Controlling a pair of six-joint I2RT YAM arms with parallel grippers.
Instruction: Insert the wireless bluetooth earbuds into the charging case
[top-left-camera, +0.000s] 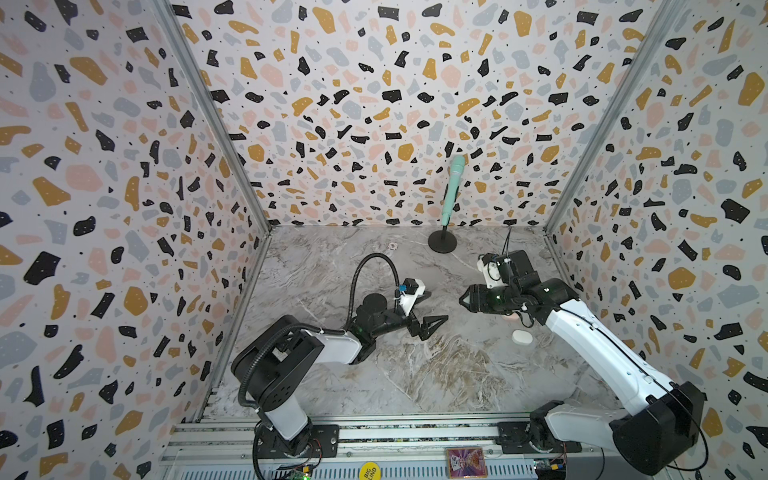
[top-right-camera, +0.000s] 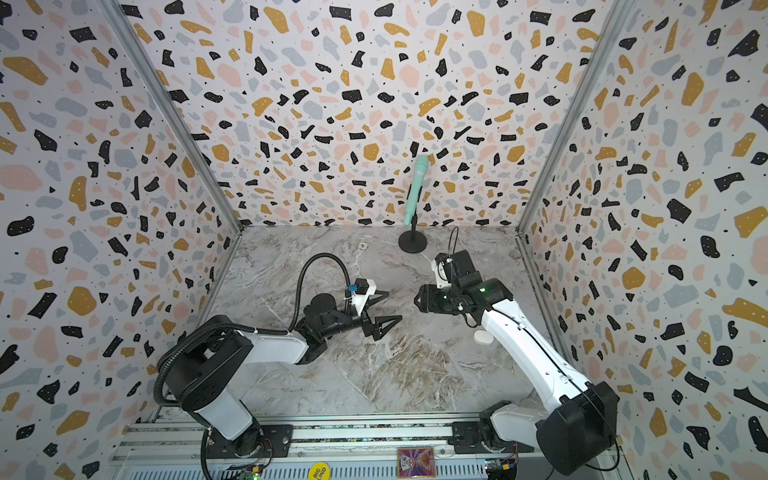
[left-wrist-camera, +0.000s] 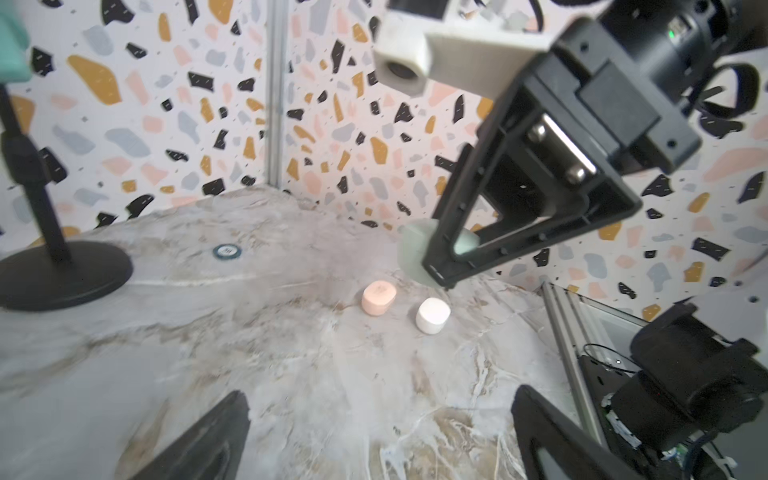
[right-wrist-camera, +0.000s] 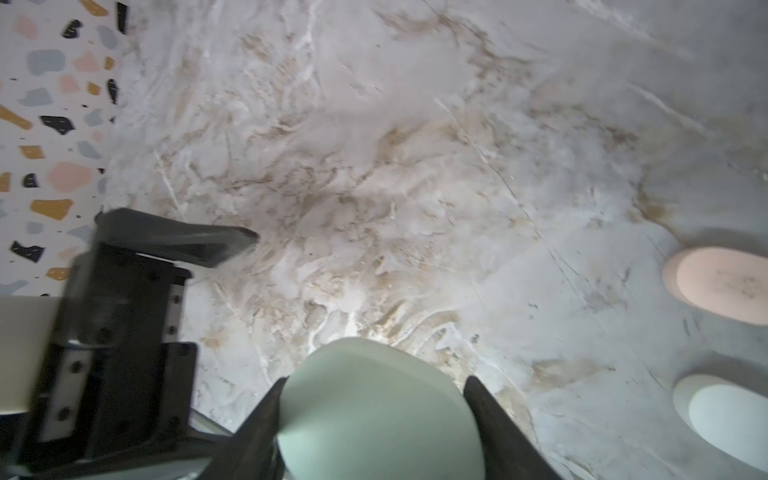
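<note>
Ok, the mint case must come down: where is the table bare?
Bare: the front of the table between the arm bases, and the gap between left gripper and right gripper holding the mint case. Crowded: under the right arm, where pink case and white case lie; the microphone stand takes the back.

A mint microphone (top-left-camera: 453, 187) stands near what may be a coin (left-wrist-camera: 224, 251).
</note>
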